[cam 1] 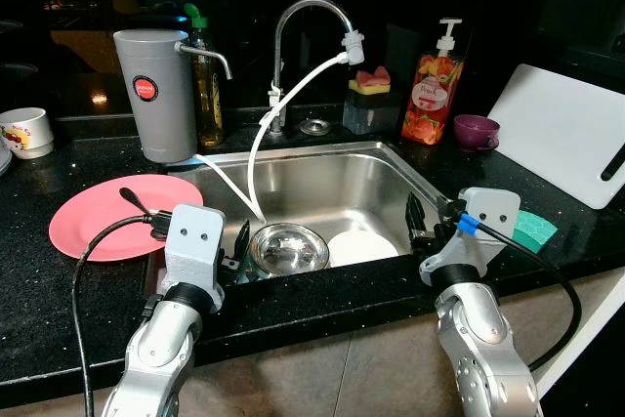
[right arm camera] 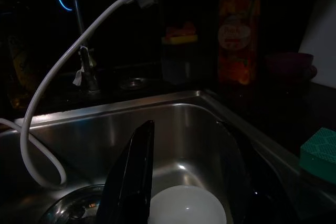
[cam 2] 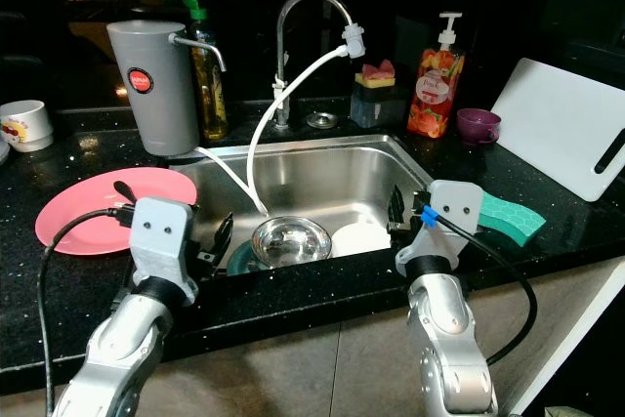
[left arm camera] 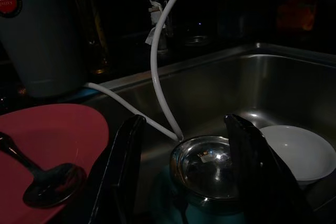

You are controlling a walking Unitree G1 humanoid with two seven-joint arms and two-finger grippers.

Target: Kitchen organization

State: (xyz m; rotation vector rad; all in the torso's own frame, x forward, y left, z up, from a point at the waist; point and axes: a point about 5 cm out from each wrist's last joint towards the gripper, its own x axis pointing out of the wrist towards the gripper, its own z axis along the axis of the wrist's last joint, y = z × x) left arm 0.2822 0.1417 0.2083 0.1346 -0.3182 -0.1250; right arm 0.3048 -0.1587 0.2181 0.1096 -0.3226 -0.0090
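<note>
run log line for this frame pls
phase: idle | left gripper: open, left of steel bowl | right gripper: open, right of white bowl | pink plate: on counter, spoon on it

Both head views are sharp and unevenly lit from above, with no motion blur. Glare streaks the stainless steel sink basin [cam 1: 322,183] and the round steel bowl [cam 1: 289,245]; the speckled black countertop [cam 1: 59,280] glints. The backsplash falls into darkness. Both wrist views are very dim and murky, showing only faint highlights
</note>
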